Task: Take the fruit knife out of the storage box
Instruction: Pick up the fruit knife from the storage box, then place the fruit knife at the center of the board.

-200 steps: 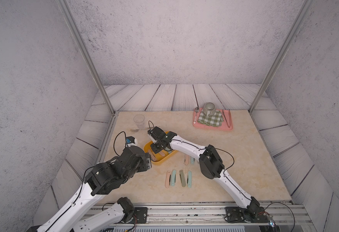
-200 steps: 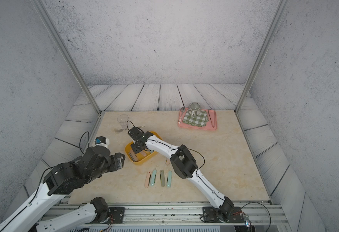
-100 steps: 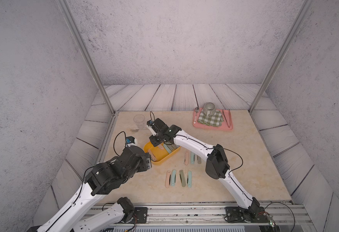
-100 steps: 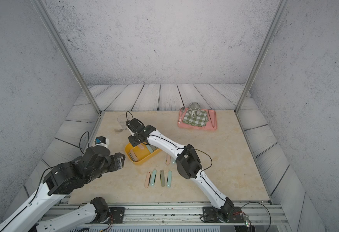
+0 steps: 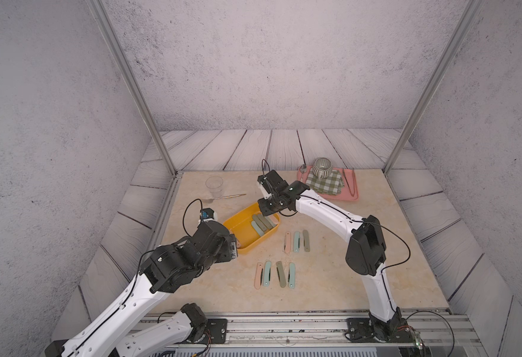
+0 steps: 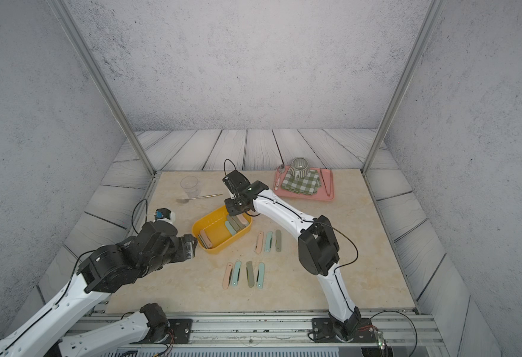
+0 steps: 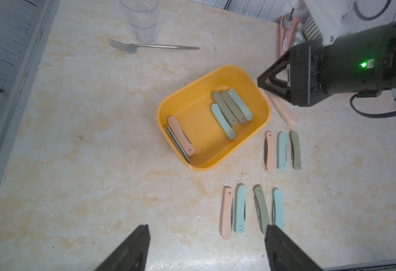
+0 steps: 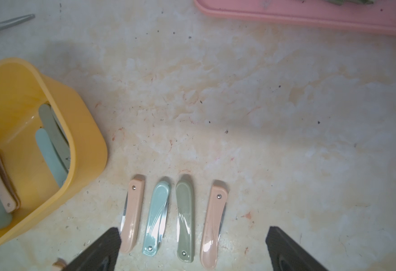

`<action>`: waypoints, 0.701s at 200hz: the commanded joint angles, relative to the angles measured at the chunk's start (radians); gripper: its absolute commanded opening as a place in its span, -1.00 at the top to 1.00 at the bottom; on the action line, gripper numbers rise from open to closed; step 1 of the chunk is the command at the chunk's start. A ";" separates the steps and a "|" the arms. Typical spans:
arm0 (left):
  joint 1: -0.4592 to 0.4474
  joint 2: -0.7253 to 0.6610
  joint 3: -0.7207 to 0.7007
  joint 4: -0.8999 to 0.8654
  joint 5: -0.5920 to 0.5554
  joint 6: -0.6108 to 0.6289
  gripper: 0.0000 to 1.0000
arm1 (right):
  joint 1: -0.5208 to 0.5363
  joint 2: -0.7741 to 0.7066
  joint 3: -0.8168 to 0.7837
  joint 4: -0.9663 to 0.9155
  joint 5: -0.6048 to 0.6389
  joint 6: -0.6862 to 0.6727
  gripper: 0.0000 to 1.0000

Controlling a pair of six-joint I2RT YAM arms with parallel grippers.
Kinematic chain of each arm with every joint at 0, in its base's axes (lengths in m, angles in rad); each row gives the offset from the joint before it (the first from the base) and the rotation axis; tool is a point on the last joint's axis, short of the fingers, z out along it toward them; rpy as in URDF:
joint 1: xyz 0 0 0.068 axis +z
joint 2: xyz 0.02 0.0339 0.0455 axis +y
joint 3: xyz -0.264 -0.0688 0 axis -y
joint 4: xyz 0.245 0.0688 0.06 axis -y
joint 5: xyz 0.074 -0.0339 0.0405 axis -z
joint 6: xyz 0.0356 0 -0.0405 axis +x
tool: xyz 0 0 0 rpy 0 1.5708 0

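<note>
Here the right pincer (image 7: 259, 81) half hides a pink fruit knife (image 7: 285, 113).

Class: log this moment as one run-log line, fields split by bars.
right gripper: shut on pink fruit knife, at storage box far end | left gripper: open, empty, near box | box: several knives inside

Bright, soft and even from above in both top views, with only pale shadows on the table (image 5: 330, 293). Wide-angle there: splays the frame posts (image 5: 136, 92) outward toward the upper corners. Looks sharp and clean in the left wrist view. Looks hazy and washed out in the right wrist view: white glare on the knife handles (image 8: 209, 234), a wide grey shadow across the table, soft focus on the storage box (image 8: 86, 150).
</note>
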State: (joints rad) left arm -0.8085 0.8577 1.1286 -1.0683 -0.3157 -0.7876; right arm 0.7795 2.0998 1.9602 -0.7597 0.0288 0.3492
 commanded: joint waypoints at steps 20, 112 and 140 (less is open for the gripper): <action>0.008 0.044 0.004 0.047 0.048 0.030 -0.62 | -0.074 -0.143 -0.219 0.017 0.022 0.056 0.76; 0.006 0.113 -0.003 0.130 0.116 0.018 -0.62 | -0.271 -0.270 -0.608 0.188 0.043 0.104 0.75; 0.005 0.127 -0.001 0.136 0.119 0.013 -0.62 | -0.282 -0.277 -0.677 0.229 0.049 0.112 0.75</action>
State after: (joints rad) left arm -0.8078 0.9764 1.1286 -0.9463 -0.2073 -0.7746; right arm 0.4950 1.8591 1.3277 -0.5865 0.0605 0.4374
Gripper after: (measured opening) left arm 0.809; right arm 0.240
